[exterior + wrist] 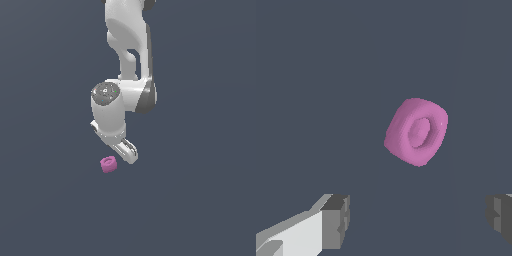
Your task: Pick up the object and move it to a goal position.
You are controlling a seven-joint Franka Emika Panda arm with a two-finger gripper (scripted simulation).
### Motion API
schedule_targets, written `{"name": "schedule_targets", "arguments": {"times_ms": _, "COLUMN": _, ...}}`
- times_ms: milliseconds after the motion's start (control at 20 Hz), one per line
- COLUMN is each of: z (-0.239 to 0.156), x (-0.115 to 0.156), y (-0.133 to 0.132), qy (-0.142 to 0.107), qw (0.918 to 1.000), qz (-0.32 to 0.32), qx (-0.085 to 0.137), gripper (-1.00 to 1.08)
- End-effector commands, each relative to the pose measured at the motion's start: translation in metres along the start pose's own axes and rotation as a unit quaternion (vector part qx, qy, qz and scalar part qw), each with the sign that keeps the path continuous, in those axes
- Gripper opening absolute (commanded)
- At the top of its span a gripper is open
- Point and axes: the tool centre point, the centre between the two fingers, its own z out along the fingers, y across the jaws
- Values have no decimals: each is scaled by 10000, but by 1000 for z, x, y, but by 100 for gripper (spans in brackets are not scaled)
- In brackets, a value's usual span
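The object (pixel 108 164) is a small pink-magenta chunky ring with rounded lobes and a hollow centre, lying on the dark grey floor. In the wrist view the object (pixel 416 131) lies ahead of the fingers, apart from them, its hollow facing the camera. My gripper (pixel 128 154) hangs just to the exterior view's right of the object and slightly above it. In the wrist view the gripper (pixel 418 220) is open, with one grey fingertip (pixel 336 221) and the other fingertip (pixel 500 216) set wide and nothing between them.
The white arm (pixel 125 95) comes down from the top of the exterior view above the object. A plain dark grey floor (pixel 200 200) surrounds it.
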Motion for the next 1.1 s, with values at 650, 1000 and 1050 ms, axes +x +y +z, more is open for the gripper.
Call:
{"name": "schedule_targets", "arguments": {"times_ms": 650, "z": 31, "x": 36, "y": 15, "qy": 57, "qw": 9804, "qz": 1967, "qx": -80, "gripper": 100}}
{"name": "schedule_targets", "arguments": {"times_ms": 1000, "z": 35, "x": 41, "y": 17, "qy": 74, "qw": 9740, "qz": 2261, "qx": -93, "gripper": 100}}
{"name": "schedule_targets", "arguments": {"times_ms": 1050, "z": 35, "x": 41, "y": 17, "qy": 74, "qw": 9738, "qz": 2272, "qx": -93, "gripper": 100}}
